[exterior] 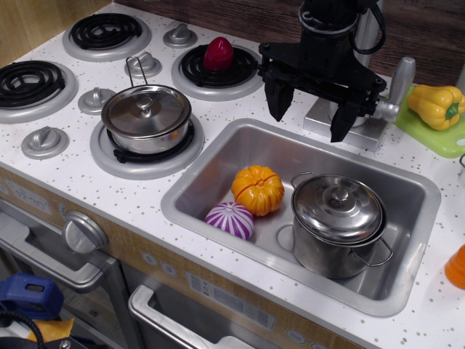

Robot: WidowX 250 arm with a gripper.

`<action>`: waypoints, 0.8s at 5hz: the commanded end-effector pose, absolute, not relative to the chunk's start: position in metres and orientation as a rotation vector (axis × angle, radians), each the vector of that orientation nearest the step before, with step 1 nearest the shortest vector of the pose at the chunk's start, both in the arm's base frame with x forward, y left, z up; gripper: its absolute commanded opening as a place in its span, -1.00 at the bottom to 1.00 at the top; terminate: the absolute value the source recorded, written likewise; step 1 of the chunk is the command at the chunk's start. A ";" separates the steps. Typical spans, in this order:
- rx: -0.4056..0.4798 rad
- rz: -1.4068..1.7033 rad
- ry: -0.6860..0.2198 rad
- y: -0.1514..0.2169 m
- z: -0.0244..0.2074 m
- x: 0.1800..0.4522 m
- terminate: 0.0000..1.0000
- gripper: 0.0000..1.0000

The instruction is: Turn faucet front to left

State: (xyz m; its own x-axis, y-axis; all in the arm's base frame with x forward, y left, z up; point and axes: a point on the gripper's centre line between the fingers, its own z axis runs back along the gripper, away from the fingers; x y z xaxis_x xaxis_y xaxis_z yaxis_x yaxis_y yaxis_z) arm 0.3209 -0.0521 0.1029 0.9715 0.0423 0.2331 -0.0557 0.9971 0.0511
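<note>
The silver-grey faucet stands behind the sink [218, 156] at the back right. Its square base plate [367, 135] and its paddle lever [400, 78], which points up and to the right, show clearly. Part of the tube spout [370, 33] shows behind the arm; the rest is hidden. My black gripper [310, 109] hangs open just in front of the faucet body, over the sink's back rim. One fingertip [277, 109] is left of the base plate and the other [340, 129] is over it. It holds nothing.
In the sink lie an orange pumpkin [258, 189], a purple-white vegetable [230, 219] and a lidded steel pot [336, 222]. Another lidded pot [146, 116] sits on the front burner, and a red vegetable [219, 53] on the back burner. A yellow pepper [436, 104] lies on a green board at the right.
</note>
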 end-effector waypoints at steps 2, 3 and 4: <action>0.074 0.042 -0.278 -0.073 0.106 0.322 -1.00 1.00; 0.083 0.012 -0.319 -0.090 0.105 0.330 -1.00 1.00; 0.056 -0.012 -0.349 -0.099 0.106 0.338 -1.00 1.00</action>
State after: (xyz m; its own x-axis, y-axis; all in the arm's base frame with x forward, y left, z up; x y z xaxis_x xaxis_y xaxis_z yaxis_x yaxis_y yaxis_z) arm 0.3390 -0.0994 0.0928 0.9470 -0.0411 0.3185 0.0204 0.9975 0.0681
